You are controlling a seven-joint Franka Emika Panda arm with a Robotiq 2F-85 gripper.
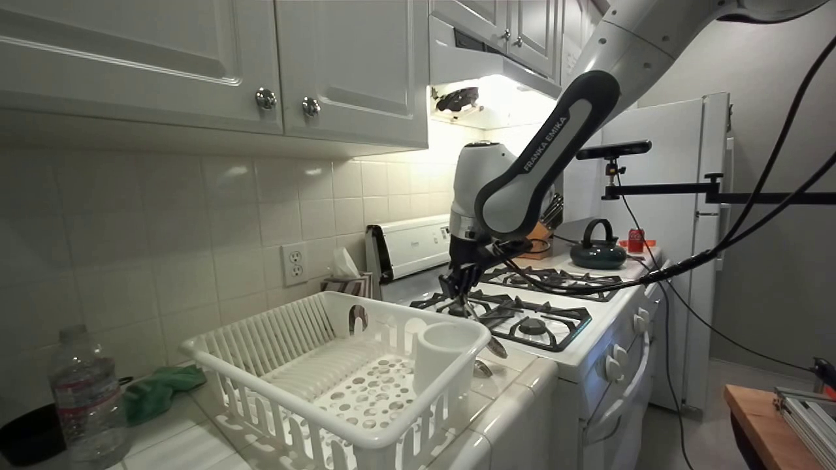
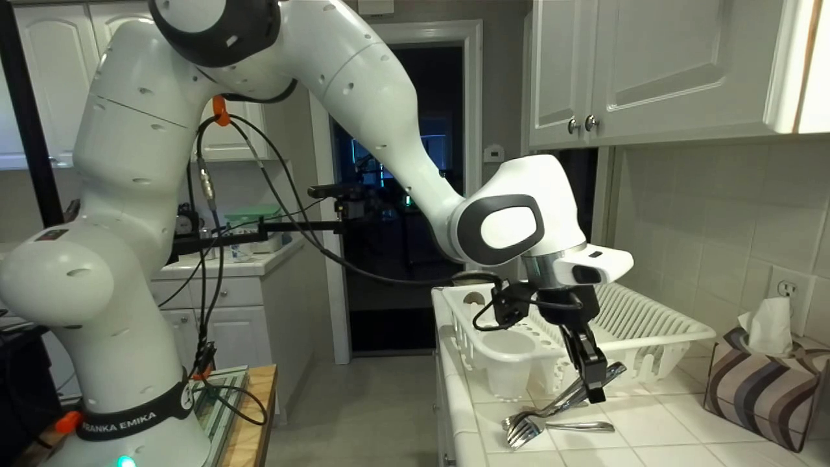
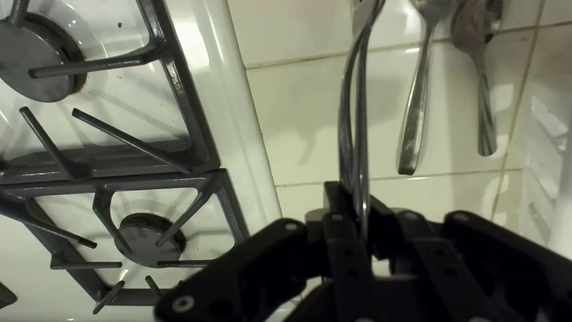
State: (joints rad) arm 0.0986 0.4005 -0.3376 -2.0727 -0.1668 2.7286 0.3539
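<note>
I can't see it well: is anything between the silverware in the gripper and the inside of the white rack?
Yes, the wall of the white rack, because the gripper holds the silverware outside it. Two loose utensils also lie that way, lower down on the counter.

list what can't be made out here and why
Held cutlery, wrist view: far ends cut off by top edge, near ends partly covered by the pincer.
Loose cutlery, in an exterior view: mostly hidden behind the dish rack.
Bottle label, in an exterior view: print too blurred.
Black object, in an exterior view: cut off by left edge, partly behind bottle.
</note>
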